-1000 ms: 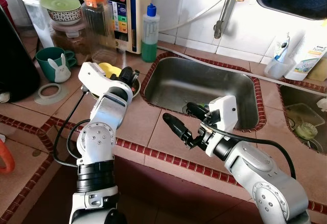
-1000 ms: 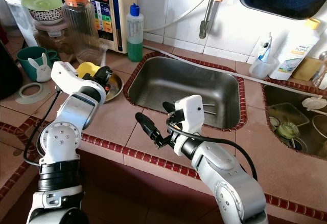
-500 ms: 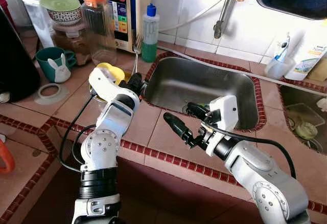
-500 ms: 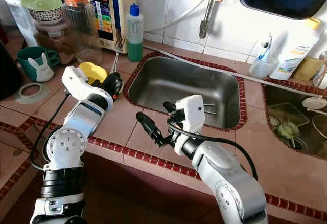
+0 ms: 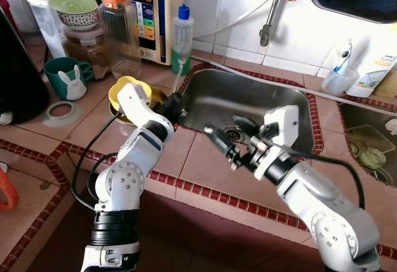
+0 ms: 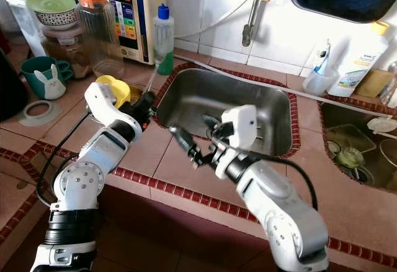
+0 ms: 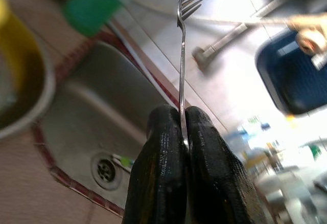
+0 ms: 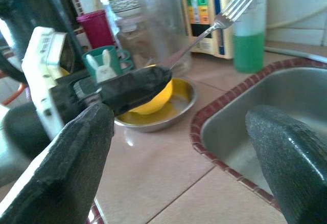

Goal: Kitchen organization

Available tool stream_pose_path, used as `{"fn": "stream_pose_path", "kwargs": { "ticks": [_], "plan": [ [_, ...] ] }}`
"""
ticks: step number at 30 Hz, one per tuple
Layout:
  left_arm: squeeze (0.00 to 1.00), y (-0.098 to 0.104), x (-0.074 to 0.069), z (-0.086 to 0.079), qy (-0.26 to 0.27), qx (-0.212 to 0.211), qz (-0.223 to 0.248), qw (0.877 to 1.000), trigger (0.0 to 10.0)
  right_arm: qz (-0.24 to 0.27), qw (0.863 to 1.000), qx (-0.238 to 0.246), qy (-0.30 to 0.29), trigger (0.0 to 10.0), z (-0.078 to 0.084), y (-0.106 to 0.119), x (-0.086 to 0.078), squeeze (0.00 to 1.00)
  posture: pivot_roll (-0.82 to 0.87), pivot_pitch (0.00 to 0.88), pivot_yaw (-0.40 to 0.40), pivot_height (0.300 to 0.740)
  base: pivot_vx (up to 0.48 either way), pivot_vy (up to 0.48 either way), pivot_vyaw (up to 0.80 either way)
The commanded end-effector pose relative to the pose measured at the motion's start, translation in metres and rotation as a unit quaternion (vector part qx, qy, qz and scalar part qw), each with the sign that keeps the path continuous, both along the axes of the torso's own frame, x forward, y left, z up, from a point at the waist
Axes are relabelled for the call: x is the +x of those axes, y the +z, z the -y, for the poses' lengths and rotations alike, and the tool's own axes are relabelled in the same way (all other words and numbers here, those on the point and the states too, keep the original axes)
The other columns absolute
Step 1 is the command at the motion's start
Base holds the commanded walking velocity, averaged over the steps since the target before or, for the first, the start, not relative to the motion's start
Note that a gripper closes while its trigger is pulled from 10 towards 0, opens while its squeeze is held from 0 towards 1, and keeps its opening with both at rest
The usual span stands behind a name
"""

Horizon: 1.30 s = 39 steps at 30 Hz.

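My left gripper is shut on a metal fork, held at the handle with the tines pointing up, by the left rim of the steel sink. The right wrist view has the fork rising in front of the green soap bottle. My right gripper is open and holds nothing, hovering over the sink's front edge, its fingers spread wide. A yellow bowl sits in a shallow metal dish just left of the left gripper.
Along the back left stand a green soap bottle, a glass jar with an orange lid, a microwave and a green bunny mug. A faucet hose hangs above the sink. A second basin lies right.
My left gripper has carried the fork rightward from over the metal dish to the sink's left rim. My right gripper has shifted only slightly, over the sink's front edge, still open.
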<state>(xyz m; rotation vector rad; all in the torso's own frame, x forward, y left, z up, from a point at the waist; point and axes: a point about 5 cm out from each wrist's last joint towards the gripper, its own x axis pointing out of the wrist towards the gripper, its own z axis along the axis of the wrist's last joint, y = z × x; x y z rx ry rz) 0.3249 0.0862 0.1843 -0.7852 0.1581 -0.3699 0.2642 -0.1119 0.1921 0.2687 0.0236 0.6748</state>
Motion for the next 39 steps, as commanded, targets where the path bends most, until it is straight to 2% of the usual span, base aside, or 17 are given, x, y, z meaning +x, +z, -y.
{"fn": "stream_pose_path", "kwargs": {
  "ticks": [1,6,7,11,15,17,20,23,28,30,35,39],
  "plan": [
    [0.00,0.004,-0.006,0.012,-0.061,0.020,0.029,0.998,0.0,0.000,1.000,0.016,-0.024,10.0,0.011,0.004,0.012,0.00,0.06,0.066,-0.031,0.740,0.000,0.000,0.00],
    [0.00,0.008,-0.012,0.012,-0.102,0.038,0.058,0.992,0.0,-0.004,0.998,0.043,-0.043,10.0,0.019,0.007,0.022,0.00,0.07,0.073,-0.033,0.740,0.000,0.000,0.00],
    [0.00,0.011,-0.014,0.013,-0.126,0.043,0.074,0.988,0.0,-0.005,0.997,0.052,-0.050,10.0,0.022,0.009,0.028,0.00,0.08,0.080,-0.032,0.740,0.000,0.000,0.00],
    [0.00,0.016,-0.015,0.014,-0.145,0.022,0.089,0.985,0.0,-0.007,0.996,0.069,-0.053,10.0,0.023,0.011,0.036,0.00,0.08,0.082,-0.032,0.740,0.000,0.000,0.00],
    [0.00,0.018,-0.020,0.018,-0.180,-0.023,0.083,0.980,0.0,-0.016,0.993,0.105,-0.053,10.0,0.022,0.013,0.043,0.00,0.08,0.084,-0.032,0.740,0.000,0.000,0.00],
    [0.00,0.019,-0.022,0.019,-0.192,-0.024,0.086,0.977,0.0,-0.017,0.992,0.113,-0.052,10.0,0.022,0.014,0.045,0.00,0.09,0.085,-0.032,0.740,0.000,0.000,0.00],
    [0.00,0.022,-0.029,0.022,-0.229,-0.059,0.088,0.968,0.0,-0.039,0.983,0.172,-0.059,10.0,0.022,0.012,0.058,0.00,0.08,0.087,-0.028,0.740,0.000,0.000,0.00],
    [0.00,0.023,-0.035,0.025,-0.257,-0.060,0.094,0.960,0.0,-0.049,0.975,0.210,-0.058,10.0,0.022,0.014,0.069,0.00,0.09,0.088,-0.028,0.740,0.000,0.000,0.00],
    [0.00,0.023,-0.043,0.029,-0.288,-0.067,0.090,0.951,0.0,-0.040,0.970,0.232,-0.058,10.0,0.020,0.023,0.082,0.00,0.10,0.093,-0.028,0.740,0.000,0.000,0.00],
    [0.00,0.021,-0.043,0.029,-0.284,-0.065,0.084,0.953,0.0,-0.029,0.969,0.240,-0.052,10.0,0.017,0.031,0.087,0.00,0.10,0.096,-0.030,0.740,0.000,0.000,0.00],
    [0.00,0.021,-0.037,0.024,-0.260,-0.069,0.079,0.960,0.0,-0.024,0.969,0.242,-0.047,10.0,0.016,0.034,0.086,0.00,0.10,0.096,-0.029,0.740,0.000,0.000,0.00],
    [0.00,0.021,-0.029,0.018,-0.229,-0.074,0.071,0.968,0.0,-0.016,0.967,0.248,-0.049,10.0,0.024,0.033,0.082,0.00,0.09,0.098,-0.023,0.740,0.000,0.000,0.00]
  ]
}}
